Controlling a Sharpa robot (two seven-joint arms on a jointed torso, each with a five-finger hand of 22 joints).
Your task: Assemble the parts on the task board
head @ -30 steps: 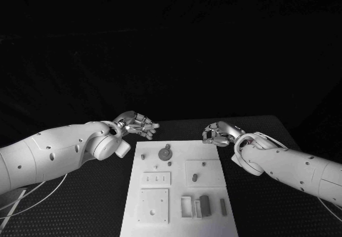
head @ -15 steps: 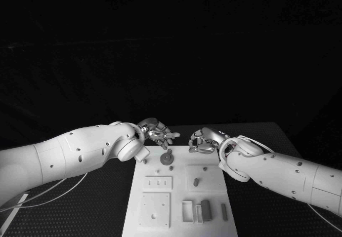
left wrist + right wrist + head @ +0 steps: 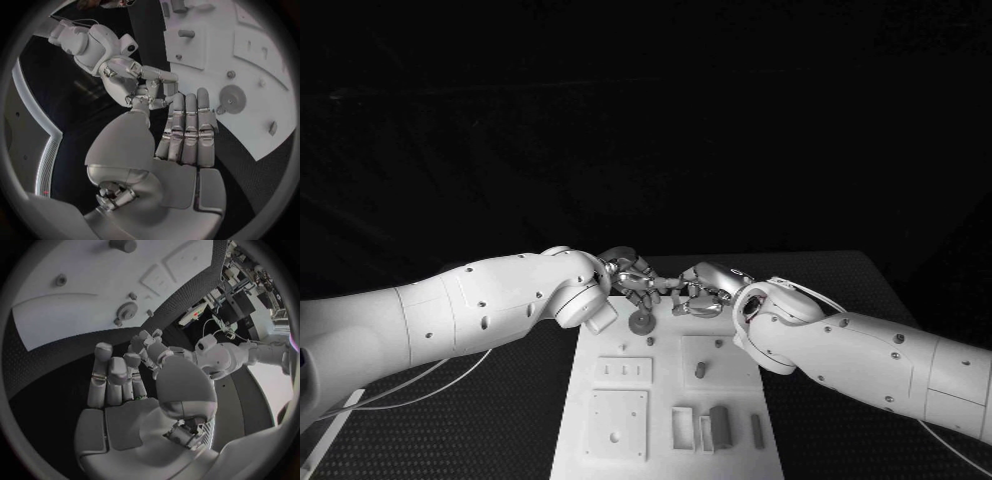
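Head view: the white task board (image 3: 668,400) lies in the middle of the black worktop (image 3: 502,400), its long side running away from the robot. Both arms reach in over its far end. The left robot hand (image 3: 632,275) and the right robot hand (image 3: 697,297) meet there, fingertips close together, just above a round disc part (image 3: 640,321) that sits near the board's far edge. Whether the two hands touch each other cannot be told. Nothing is visibly held in either. Nearer the robot the board carries a small square plate with three slots (image 3: 623,370), a larger square plate (image 3: 616,423), a raised square with a peg (image 3: 701,368) standing in it, and upright bars (image 3: 717,425) near the closer right corner.

Left wrist view: the left robot hand (image 3: 184,132) has its fingers straight and side by side, the thumb apart, palm bare, holding nothing. Its fingertips lie just beside the round disc part (image 3: 232,99) at the board's edge (image 3: 206,60). The right robot hand (image 3: 139,80) faces it, fingers bent toward the left fingertips.

Right wrist view: the right robot hand (image 3: 125,385) shows loosely extended fingers, with an empty palm. The left robot hand (image 3: 150,342) meets its fingertips. Beyond lies the board (image 3: 75,315) with the disc (image 3: 127,311) near its edge.
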